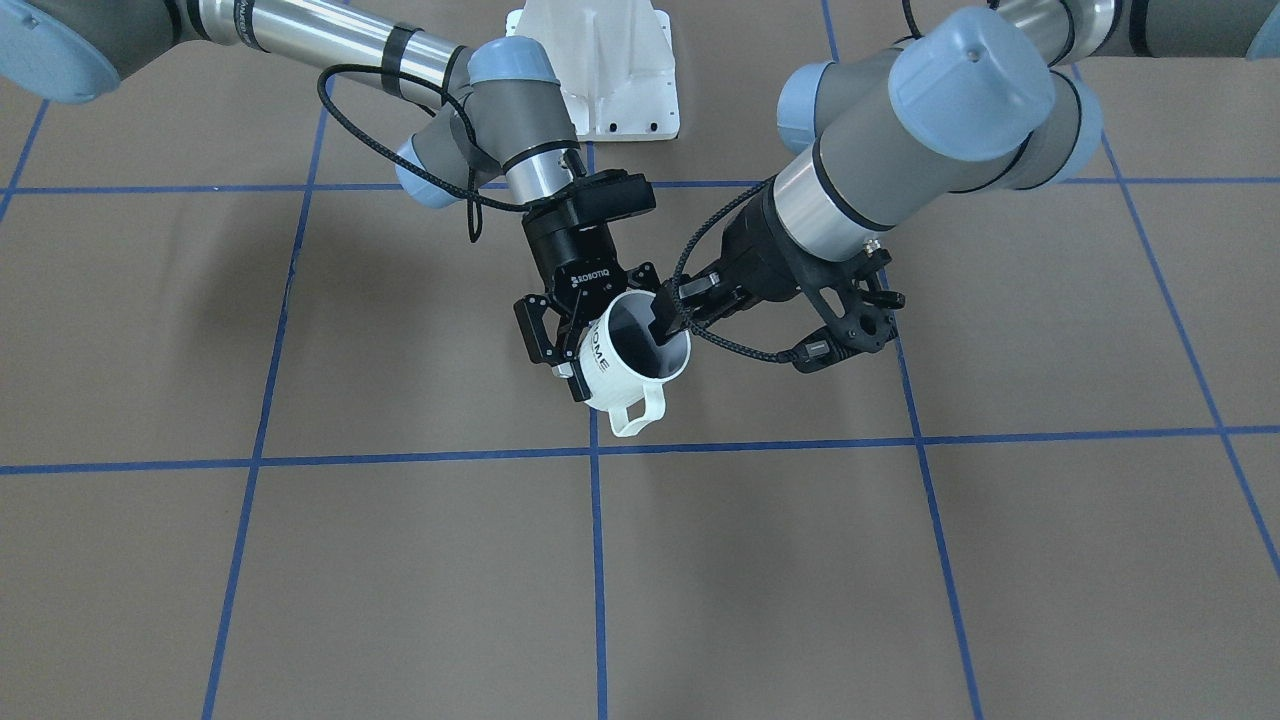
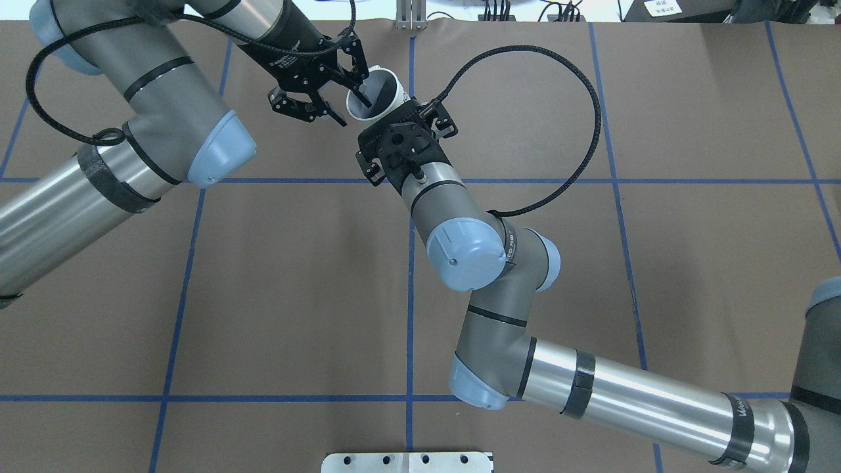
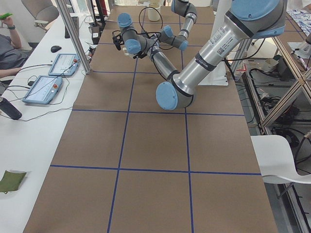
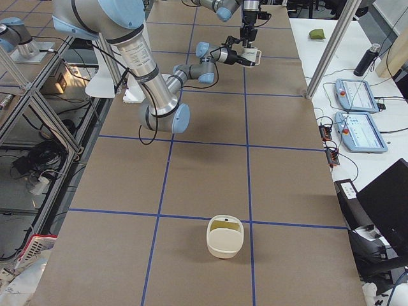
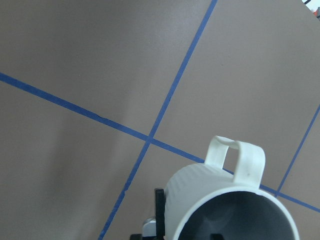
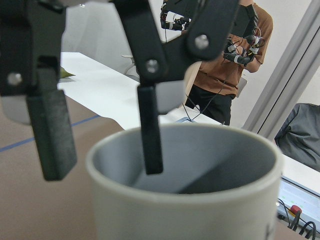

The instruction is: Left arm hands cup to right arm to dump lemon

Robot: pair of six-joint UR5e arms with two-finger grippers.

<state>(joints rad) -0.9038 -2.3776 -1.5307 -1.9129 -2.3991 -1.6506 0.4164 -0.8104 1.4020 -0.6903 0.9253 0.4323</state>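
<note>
The white "HOME" cup (image 1: 625,372) hangs tilted above the table's middle, handle towards the operators' side. My right gripper (image 1: 612,338), lettered ROBOTIQ, is shut around the cup's body. My left gripper (image 1: 680,320) is open and straddles the rim: one thin finger (image 6: 150,135) reaches inside and the other finger (image 6: 50,135) stands outside, apart from the wall. The overhead view shows the cup (image 2: 394,92) between my left gripper (image 2: 349,108) and my right gripper (image 2: 389,121). The cup fills the bottom of the left wrist view (image 5: 210,200). The lemon is hidden; only grey inside shows.
A white mount plate (image 1: 600,70) sits at my base. A white bowl (image 4: 224,237) with a yellowish inside stands on the table towards my right end. Tablets (image 4: 360,131) lie on the side table, and a person (image 6: 225,75) stands across from me.
</note>
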